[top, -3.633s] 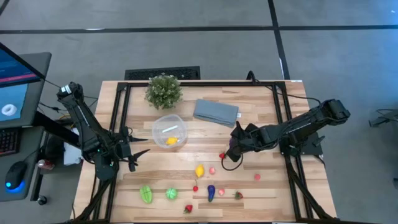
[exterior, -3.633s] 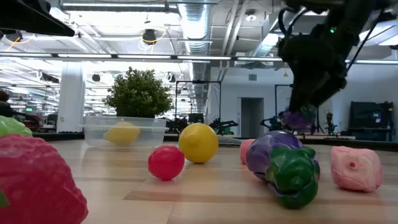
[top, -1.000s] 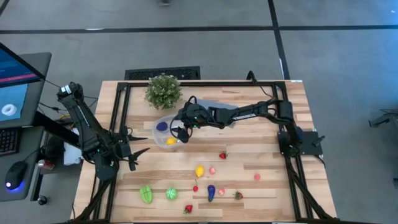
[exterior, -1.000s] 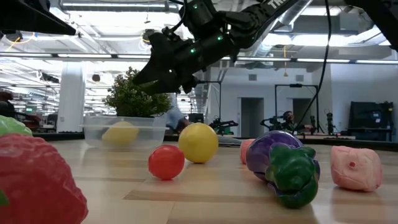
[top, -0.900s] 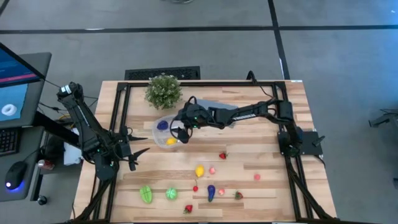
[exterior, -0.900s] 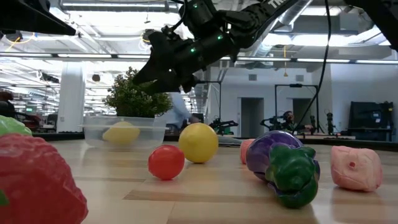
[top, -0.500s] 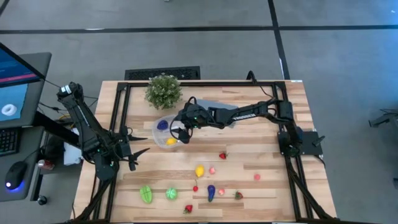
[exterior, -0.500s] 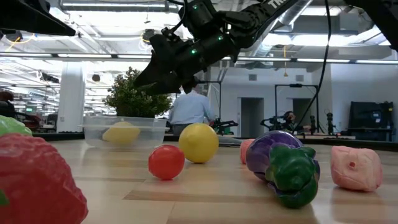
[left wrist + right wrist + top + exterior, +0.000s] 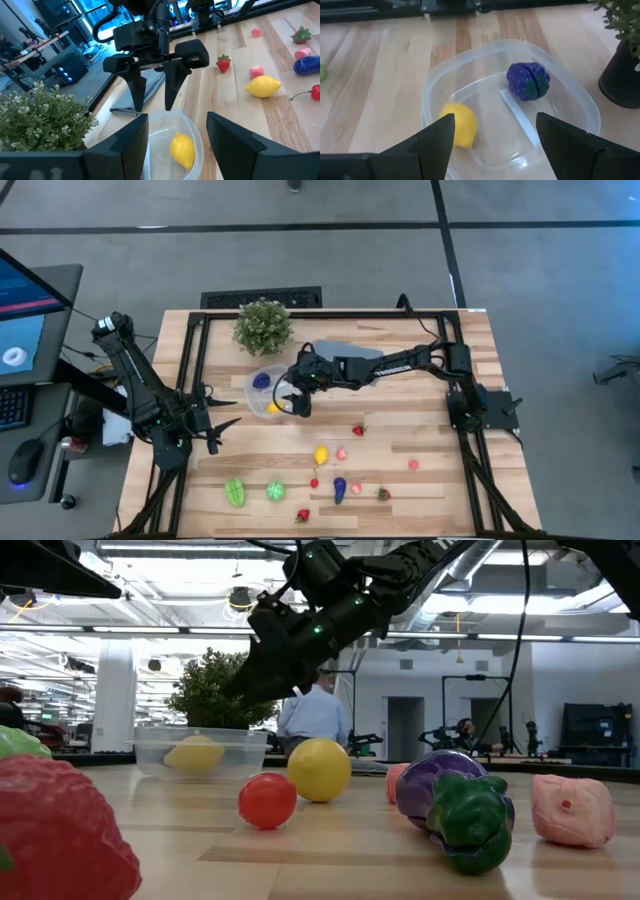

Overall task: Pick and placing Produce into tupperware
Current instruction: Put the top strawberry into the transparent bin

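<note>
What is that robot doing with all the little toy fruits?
It is putting toy produce into a clear tupperware. The right gripper hangs open just above the tub, holding nothing. Inside the tub lie a purple-blue fruit and a yellow fruit. The left gripper waits empty by the table's left edge. More pieces sit on the wood, like a lemon, a strawberry and two green pieces.

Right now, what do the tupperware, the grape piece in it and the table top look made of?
Tupperware: clear, glossy plastic by the look; the wood shows through its walls and the rim catches highlights.
Grape piece: probably moulded plastic or rubber, purple-blue, bumpy, with a matte-looking green stem patch; a toy rather than real fruit.
Table top: light wood planks with visible grain and seams, seemingly sealed and smooth.
</note>
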`<action>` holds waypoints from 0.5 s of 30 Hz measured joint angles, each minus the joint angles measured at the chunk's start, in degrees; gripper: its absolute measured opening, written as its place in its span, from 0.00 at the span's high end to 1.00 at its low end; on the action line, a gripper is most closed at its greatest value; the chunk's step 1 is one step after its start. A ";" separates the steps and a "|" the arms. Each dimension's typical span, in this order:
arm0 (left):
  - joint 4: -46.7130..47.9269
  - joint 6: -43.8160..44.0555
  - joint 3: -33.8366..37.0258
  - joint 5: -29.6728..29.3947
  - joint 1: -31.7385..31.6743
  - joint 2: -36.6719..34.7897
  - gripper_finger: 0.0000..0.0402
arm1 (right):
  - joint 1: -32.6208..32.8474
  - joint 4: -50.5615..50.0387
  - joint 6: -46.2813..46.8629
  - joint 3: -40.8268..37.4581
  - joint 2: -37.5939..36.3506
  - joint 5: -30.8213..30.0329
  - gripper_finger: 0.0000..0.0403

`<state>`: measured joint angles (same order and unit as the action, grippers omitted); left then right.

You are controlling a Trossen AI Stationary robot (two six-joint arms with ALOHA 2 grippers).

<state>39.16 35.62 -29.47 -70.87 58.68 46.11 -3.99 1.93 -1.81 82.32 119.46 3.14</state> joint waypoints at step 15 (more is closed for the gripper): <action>0.01 0.43 -0.01 0.00 0.00 0.00 0.52 | 0.59 -0.22 -4.30 0.00 0.00 0.00 0.25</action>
<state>39.17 36.04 -29.48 -70.87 58.68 46.11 -3.40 1.72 -6.11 82.32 119.46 3.14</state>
